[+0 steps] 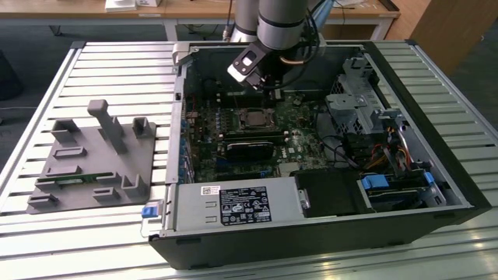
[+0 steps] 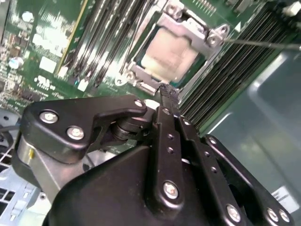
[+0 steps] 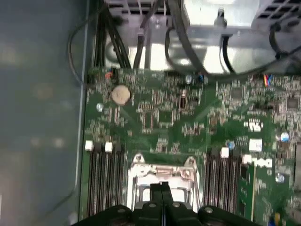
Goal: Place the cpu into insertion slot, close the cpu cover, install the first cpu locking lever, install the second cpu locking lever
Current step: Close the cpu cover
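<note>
**Item 1, gripper** [image 2: 168,94]. My fingers are pressed together with nothing between them. The joined tip hangs just above the near edge of the socket, and I cannot tell whether it touches.

**Item 2, cpu cover** [image 2: 193,26]. A silver frame that appears to lie flat around the chip.
- Risk: if my tip bears down off-centre, the frame could tilt or spring up again, since nothing visibly pins it.

**Item 3, cpu** [image 2: 171,54]. A pale metal square seated in the insertion slot [image 1: 241,116] and framed by the cover.
- Risk: a skewed push through the cover could load the chip unevenly against the contacts beneath. I cannot see how squarely it sits.

**Item 4, locking lever** [image 2: 263,44]. A thin wire rod running out from a corner of the socket. I judge it unlatched, though its hook end is not legible.
- Risk: my narrow tip could slide off so slim a rod and let it snap back.

**Item 5, memory slots** [image 2: 108,37]. Long black rows close on both sides of the socket, on the green motherboard [image 3: 155,117].
- Risk: a slip sideways would land my tip on them or on small board parts.

**Item 6, arm** [image 1: 280,23].
- It comes down from above into the open computer case [image 1: 404,192].
- The gripper is nearly plumb.
- The tip sits just beyond the socket, toward the far wall of the case in the exterior view.
</note>
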{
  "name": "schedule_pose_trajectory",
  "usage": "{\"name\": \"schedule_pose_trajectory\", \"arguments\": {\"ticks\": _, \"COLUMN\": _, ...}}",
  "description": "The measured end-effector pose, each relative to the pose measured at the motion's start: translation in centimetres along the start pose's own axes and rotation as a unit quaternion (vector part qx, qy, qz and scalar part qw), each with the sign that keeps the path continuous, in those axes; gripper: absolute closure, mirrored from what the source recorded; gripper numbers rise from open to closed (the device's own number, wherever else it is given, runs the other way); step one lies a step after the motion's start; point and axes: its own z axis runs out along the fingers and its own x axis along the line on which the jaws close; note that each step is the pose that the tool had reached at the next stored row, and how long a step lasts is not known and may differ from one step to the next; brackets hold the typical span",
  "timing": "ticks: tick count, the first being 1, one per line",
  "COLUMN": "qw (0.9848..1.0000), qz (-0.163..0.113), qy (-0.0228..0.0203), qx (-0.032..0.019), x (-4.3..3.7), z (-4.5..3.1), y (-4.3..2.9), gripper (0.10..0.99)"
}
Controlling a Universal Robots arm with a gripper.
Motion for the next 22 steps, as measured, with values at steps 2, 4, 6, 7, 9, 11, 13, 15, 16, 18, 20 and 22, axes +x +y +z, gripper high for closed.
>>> {"name": "schedule_pose_trajectory", "arguments": {"ticks": 2, "qw": 1.0000, "qz": 0.000, "qy": -0.0001, "qx": 0.0007, "x": -0.12, "z": 0.16, "y": -0.14, "gripper": 0.980}}
{"name": "schedule_pose_trajectory", "arguments": {"ticks": 4, "qw": 1.0000, "qz": 0.000, "qy": 0.0000, "qx": 0.0015, "x": -0.36, "z": 0.40, "y": -0.29, "gripper": 0.980}}
{"name": "schedule_pose_trajectory", "arguments": {"ticks": 6, "qw": 1.0000, "qz": 0.000, "qy": 0.0001, "qx": 0.0019, "x": -0.43, "z": 0.62, "y": -0.63, "gripper": 0.980}}
{"name": "schedule_pose_trajectory", "arguments": {"ticks": 7, "qw": 1.0000, "qz": 0.000, "qy": 0.0000, "qx": 0.0020, "x": -0.43, "z": 0.71, "y": -0.95, "gripper": 0.980}}
{"name": "schedule_pose_trajectory", "arguments": {"ticks": 9, "qw": 1.0000, "qz": 0.000, "qy": 0.0000, "qx": 0.0020, "x": -0.43, "z": 0.82, "y": -1.41, "gripper": 0.980}}
{"name": "schedule_pose_trajectory", "arguments": {"ticks": 11, "qw": 1.0000, "qz": 0.000, "qy": 0.0000, "qx": 0.0020, "x": -0.42, "z": 0.86, "y": -1.61, "gripper": 0.980}}
{"name": "schedule_pose_trajectory", "arguments": {"ticks": 13, "qw": 1.0000, "qz": 0.000, "qy": 0.0001, "qx": 0.0019, "x": -0.42, "z": 0.96, "y": -1.79, "gripper": 0.980}}
{"name": "schedule_pose_trajectory", "arguments": {"ticks": 15, "qw": 1.0000, "qz": 0.000, "qy": 0.0000, "qx": 0.0020, "x": -0.42, "z": 1.11, "y": -2.17, "gripper": 0.980}}
{"name": "schedule_pose_trajectory", "arguments": {"ticks": 16, "qw": 1.0000, "qz": 0.000, "qy": 0.0000, "qx": 0.0020, "x": -0.42, "z": 1.22, "y": -2.40, "gripper": 0.980}}
{"name": "schedule_pose_trajectory", "arguments": {"ticks": 18, "qw": 1.0000, "qz": 0.000, "qy": 0.0000, "qx": 0.0020, "x": -0.42, "z": 1.42, "y": -2.84, "gripper": 0.980}}
{"name": "schedule_pose_trajectory", "arguments": {"ticks": 20, "qw": 1.0000, "qz": 0.000, "qy": 0.0000, "qx": 0.0020, "x": -0.42, "z": 1.58, "y": -3.13, "gripper": 0.980}}
{"name": "schedule_pose_trajectory", "arguments": {"ticks": 22, "qw": 1.0000, "qz": 0.000, "qy": 0.0000, "qx": 0.0019, "x": -0.42, "z": 1.72, "y": -3.48, "gripper": 0.980}}
